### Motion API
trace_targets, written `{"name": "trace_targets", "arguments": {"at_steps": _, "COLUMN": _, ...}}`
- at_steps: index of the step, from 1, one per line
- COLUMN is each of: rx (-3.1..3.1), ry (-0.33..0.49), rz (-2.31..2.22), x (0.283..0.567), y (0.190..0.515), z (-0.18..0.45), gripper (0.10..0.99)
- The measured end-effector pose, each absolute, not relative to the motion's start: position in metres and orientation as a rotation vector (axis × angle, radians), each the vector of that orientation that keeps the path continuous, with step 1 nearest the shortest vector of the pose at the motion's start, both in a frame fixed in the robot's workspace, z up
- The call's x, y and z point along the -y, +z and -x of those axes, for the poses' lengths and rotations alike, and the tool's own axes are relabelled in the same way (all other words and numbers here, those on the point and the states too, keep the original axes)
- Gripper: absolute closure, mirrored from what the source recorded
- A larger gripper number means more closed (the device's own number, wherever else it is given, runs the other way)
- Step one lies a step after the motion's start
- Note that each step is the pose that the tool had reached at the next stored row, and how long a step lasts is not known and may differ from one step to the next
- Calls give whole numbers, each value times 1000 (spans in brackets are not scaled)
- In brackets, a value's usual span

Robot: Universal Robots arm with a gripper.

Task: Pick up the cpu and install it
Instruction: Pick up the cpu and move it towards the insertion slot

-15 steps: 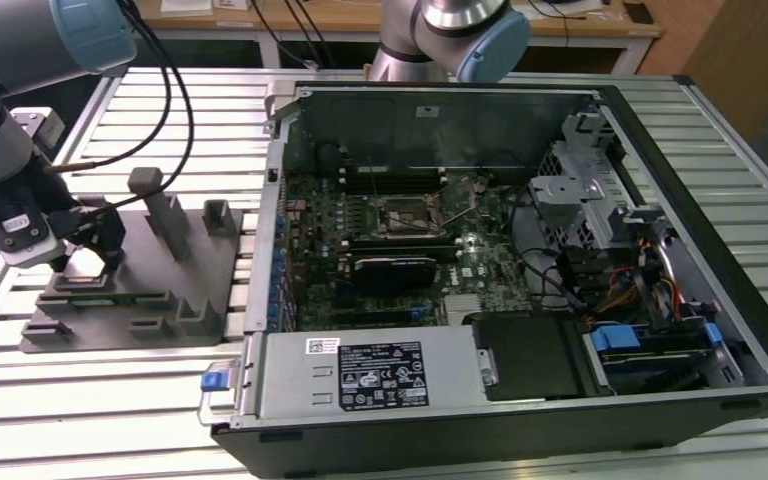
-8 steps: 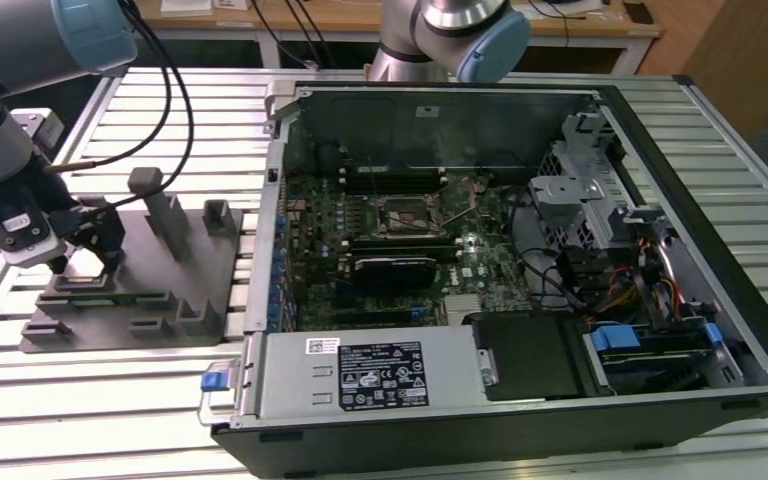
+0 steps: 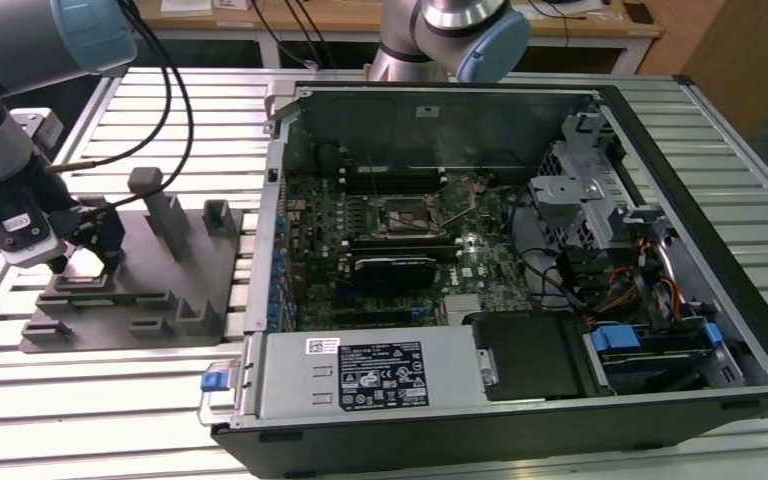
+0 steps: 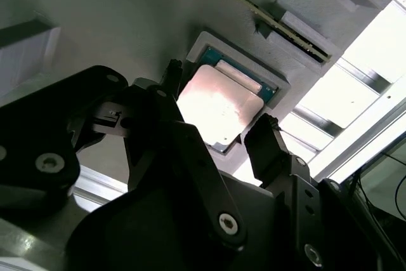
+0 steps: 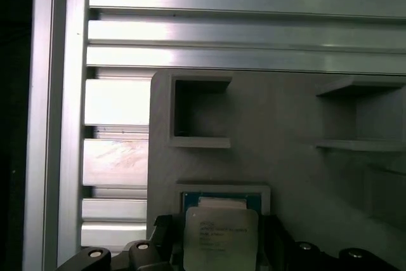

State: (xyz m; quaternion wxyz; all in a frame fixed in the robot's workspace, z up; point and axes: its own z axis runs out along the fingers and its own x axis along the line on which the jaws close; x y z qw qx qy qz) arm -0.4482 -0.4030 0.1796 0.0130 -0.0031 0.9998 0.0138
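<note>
The cpu (image 4: 219, 109), a small flat square chip with a pale silver top, lies in a shallow square recess of the grey moulded fixture (image 3: 157, 290). In the first wrist view the cpu (image 5: 219, 236) shows between two black fingers. My gripper (image 3: 84, 250) hangs low over the fixture's end at the exterior view's left. It stands open (image 4: 219, 99), one fingertip (image 4: 172, 71) at each side of the chip with a little room left. The chip rests flat in its recess.
An open computer case (image 3: 704, 200) lies at the exterior view's right, with the motherboard (image 3: 317, 240) and its empty socket (image 3: 404, 215) inside. Upright blocks (image 3: 164, 215) rise from the fixture close to my gripper. The slatted aluminium table (image 3: 104, 400) runs underneath.
</note>
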Motion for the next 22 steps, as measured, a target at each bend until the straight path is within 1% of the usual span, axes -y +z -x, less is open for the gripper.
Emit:
{"name": "trace_targets", "arguments": {"at_steps": 11, "rx": -3115, "ry": 43, "rz": 9, "x": 403, "y": 180, "z": 449, "gripper": 408}}
{"name": "trace_targets", "arguments": {"at_steps": 12, "rx": -3115, "ry": 43, "rz": 9, "x": 403, "y": 180, "z": 449, "gripper": 420}}
{"name": "trace_targets", "arguments": {"at_steps": 14, "rx": -3115, "ry": 43, "rz": 9, "x": 403, "y": 180, "z": 449, "gripper": 541}}
{"name": "trace_targets", "arguments": {"at_steps": 22, "rx": -3115, "ry": 43, "rz": 9, "x": 403, "y": 180, "z": 449, "gripper": 541}}
